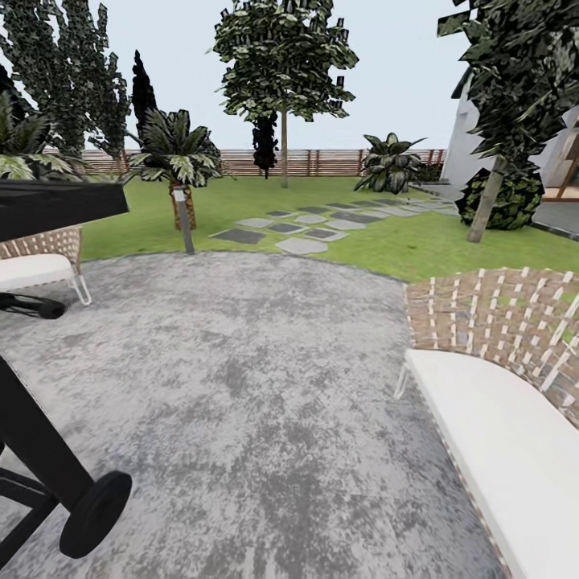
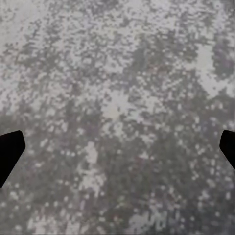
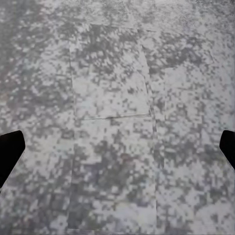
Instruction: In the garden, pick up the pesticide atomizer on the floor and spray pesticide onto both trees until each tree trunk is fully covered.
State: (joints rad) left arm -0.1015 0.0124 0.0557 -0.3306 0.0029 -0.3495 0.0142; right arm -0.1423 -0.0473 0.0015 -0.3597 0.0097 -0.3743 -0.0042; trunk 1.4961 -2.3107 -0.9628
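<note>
The patio floor (image 1: 241, 386) is mottled grey and white. The lawn (image 1: 402, 241) is green, crossed by grey stepping stones (image 1: 285, 227). Chairs (image 1: 498, 322) have brown-and-white woven backs and white cushions (image 1: 498, 450). The slatted fence (image 1: 322, 162) is brown.

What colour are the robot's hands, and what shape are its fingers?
Both are plain black. The left hand and the right hand each have two fingertips that look like flat, dark wedges with blunt, angled ends. I can't see any cables, stripes or markings on them.
</note>
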